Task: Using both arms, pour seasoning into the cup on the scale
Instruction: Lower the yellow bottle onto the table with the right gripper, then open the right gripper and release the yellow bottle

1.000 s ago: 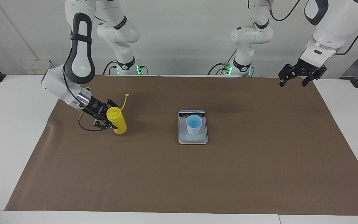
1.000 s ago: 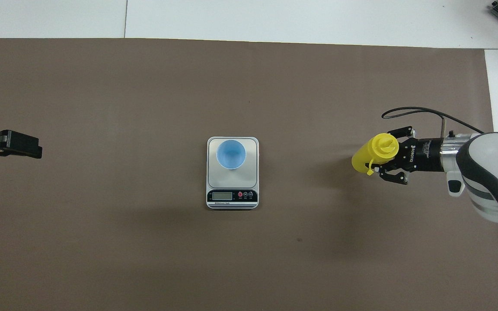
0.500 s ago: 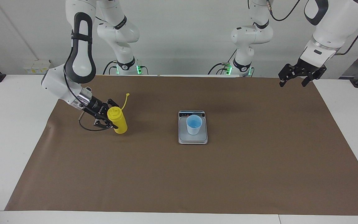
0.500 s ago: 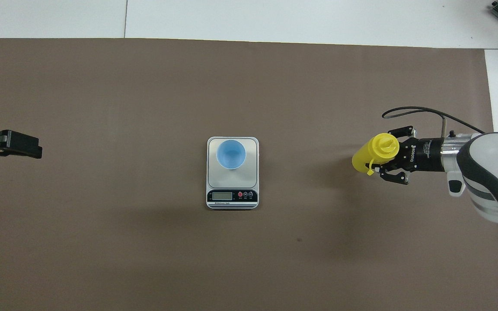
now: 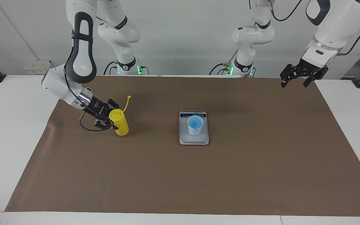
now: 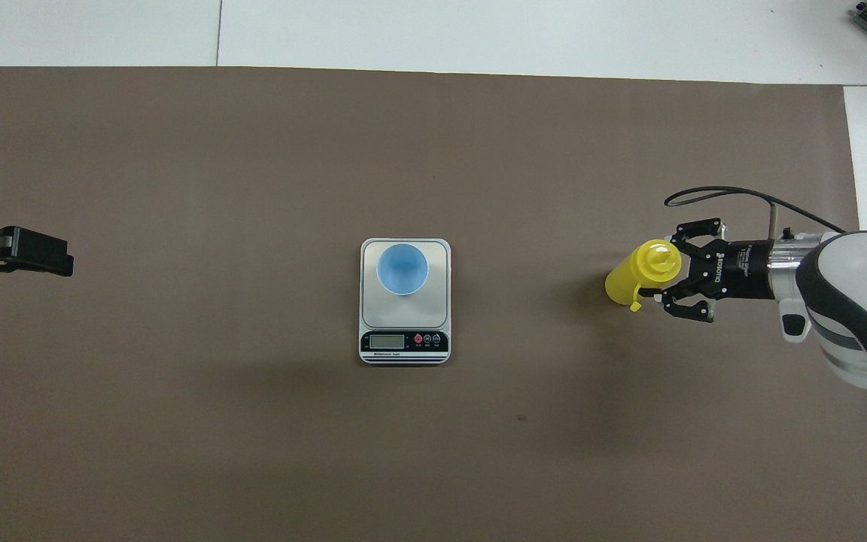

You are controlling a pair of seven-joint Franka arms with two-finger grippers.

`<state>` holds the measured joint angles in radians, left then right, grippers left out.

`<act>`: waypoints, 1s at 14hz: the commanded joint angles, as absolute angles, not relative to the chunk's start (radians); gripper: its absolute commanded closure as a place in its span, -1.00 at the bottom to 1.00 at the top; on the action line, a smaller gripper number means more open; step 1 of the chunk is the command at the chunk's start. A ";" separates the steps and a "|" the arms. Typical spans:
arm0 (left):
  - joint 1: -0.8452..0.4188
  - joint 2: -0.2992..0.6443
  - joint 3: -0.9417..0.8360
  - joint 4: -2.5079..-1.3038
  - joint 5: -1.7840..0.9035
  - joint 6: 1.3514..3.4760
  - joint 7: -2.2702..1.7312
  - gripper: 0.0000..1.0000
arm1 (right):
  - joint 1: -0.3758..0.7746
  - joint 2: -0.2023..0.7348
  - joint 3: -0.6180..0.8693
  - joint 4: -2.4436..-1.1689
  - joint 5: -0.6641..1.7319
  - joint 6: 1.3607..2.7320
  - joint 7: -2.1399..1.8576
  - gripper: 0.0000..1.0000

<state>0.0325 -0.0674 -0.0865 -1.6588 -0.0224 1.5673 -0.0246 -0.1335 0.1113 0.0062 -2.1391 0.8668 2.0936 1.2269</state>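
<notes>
The bright yellow plastic squeeze bottle [image 5: 120,122] stands on the brown paper sheet [image 5: 198,175] at the left-centre of the facing view, its cap strap raised. The right gripper [image 5: 108,120] is at the bottle's upper body; in the overhead view its fingers [image 6: 693,230] are parted and the bottle lies just off their tips, with contact undeterminable. The small light-blue tapered plastic cup [image 5: 195,125] stands on the flat silver-grey digital scale [image 5: 194,140] at frame centre. The left gripper [image 5: 295,80], fingers apart and empty, waits at the upper right over the sheet's corner.
</notes>
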 commanded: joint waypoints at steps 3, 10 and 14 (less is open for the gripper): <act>0.044 -0.086 -0.091 -1.671 -0.031 1.559 -0.015 -1.00 | -0.135 0.058 0.006 -2.142 0.798 2.102 1.206 -0.92; 0.044 -0.086 -0.091 -1.671 -0.031 1.559 -0.015 -1.00 | -0.115 -0.018 0.023 -2.068 0.412 2.100 1.200 -1.00; 0.044 -0.086 -0.091 -1.671 -0.031 1.559 -0.015 -1.00 | -0.028 -0.084 0.021 -2.059 0.198 2.068 1.114 -1.00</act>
<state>0.0325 -0.0674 -0.0865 -1.6588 -0.0224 1.5673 -0.0246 -0.0592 -0.0454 0.0180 -2.0527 0.2783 2.0889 1.1744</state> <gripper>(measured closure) 0.000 0.000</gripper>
